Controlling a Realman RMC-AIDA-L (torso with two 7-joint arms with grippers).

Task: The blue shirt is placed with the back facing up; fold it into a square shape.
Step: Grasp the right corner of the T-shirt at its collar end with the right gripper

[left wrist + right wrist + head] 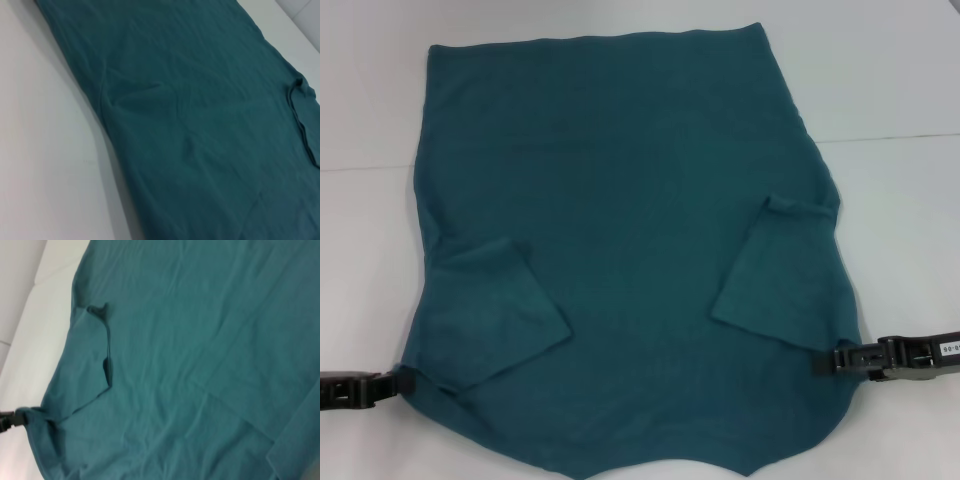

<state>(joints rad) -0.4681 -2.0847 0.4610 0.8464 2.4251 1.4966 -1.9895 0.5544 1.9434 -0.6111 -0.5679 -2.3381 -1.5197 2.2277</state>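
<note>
My left gripper [402, 381] is pinching the blue shirt [630, 250] at its near left edge, fingers closed on the fabric. My right gripper [838, 358] is clamping the near right edge beside the folded-in sleeve. A small white label on my right arm is showing, unreadable. The shirt is lying flat between my grippers on the white table [890, 80], both short sleeves folded inward, plain teal fabric.

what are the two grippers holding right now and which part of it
Both hold the blue shirt at its near shoulder corners: the left gripper pinches the left edge, the right gripper the right edge beside the folded-in sleeve.
</note>
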